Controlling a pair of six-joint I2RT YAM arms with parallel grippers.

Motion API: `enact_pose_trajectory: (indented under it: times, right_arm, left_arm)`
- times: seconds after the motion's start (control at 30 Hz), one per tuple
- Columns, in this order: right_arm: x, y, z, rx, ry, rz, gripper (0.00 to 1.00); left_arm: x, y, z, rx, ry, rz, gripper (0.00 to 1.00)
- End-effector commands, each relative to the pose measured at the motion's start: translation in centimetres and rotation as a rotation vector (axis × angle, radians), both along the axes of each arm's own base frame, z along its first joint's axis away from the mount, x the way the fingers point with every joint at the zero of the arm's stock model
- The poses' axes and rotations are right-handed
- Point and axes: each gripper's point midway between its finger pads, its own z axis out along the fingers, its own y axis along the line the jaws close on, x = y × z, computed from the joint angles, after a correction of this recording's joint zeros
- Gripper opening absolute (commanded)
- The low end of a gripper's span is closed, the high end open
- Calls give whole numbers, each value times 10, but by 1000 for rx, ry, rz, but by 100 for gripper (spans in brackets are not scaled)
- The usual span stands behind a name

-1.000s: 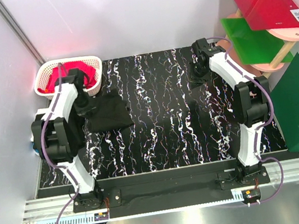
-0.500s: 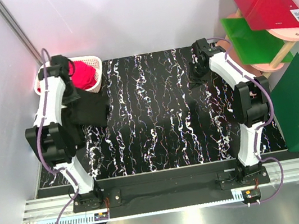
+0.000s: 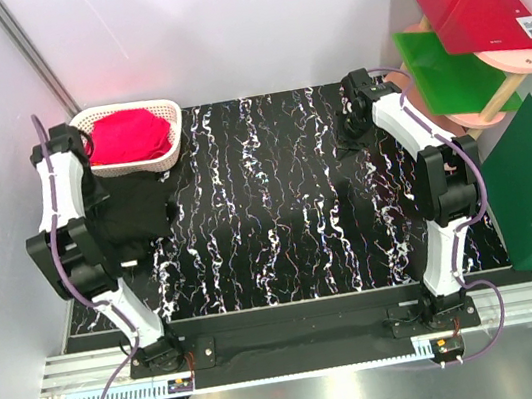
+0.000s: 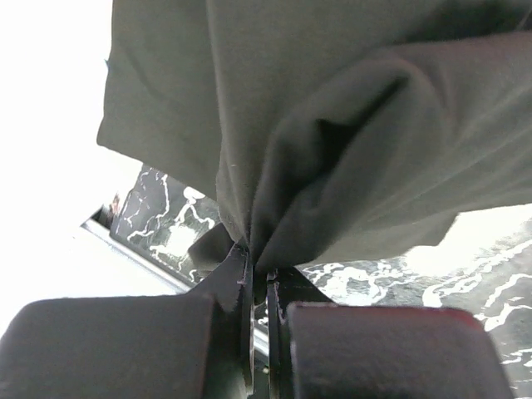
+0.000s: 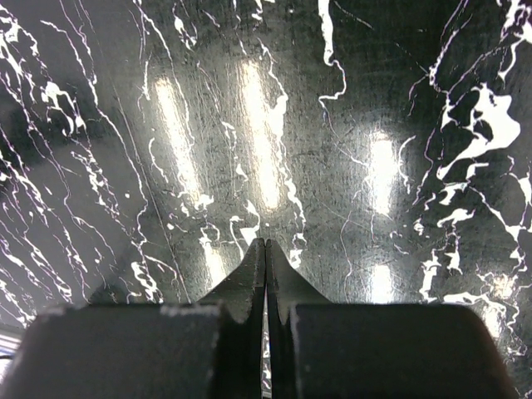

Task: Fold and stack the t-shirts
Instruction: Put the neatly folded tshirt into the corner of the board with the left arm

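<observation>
At the far-left corner of the table (image 3: 287,206), the left gripper (image 4: 259,274) is clamped on a bunched fold of a black t-shirt (image 4: 349,141).
What worries me: only a thin pinch of cloth sits between the jaw tips, so if the arm swings fast I reckon the fold could just slide out. The shirt also hangs right in front of the white basket (image 3: 172,143) with the red cloth (image 3: 126,135) in it, so it might snag the rim, or trail off the table's left edge. The shirt itself is plain black from here with no print showing. It's crumpled, with deep creases running down into the pinch, and the rest sags toward the tabletop. The right gripper (image 5: 265,249) is closed on nothing, over bare table on the far right.
</observation>
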Motion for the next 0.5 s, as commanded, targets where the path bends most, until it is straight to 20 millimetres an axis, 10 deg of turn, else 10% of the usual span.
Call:
enact_pose_trajectory:
  times: [0.0, 0.47]
  right_arm:
    - [6, 4, 22, 31, -34, 0, 0]
    - [5, 11, 9, 63, 12, 10, 0]
  left_arm:
    - [-21, 23, 29, 82, -67, 42, 0]
    - [-30, 83, 20, 88, -83, 179, 0]
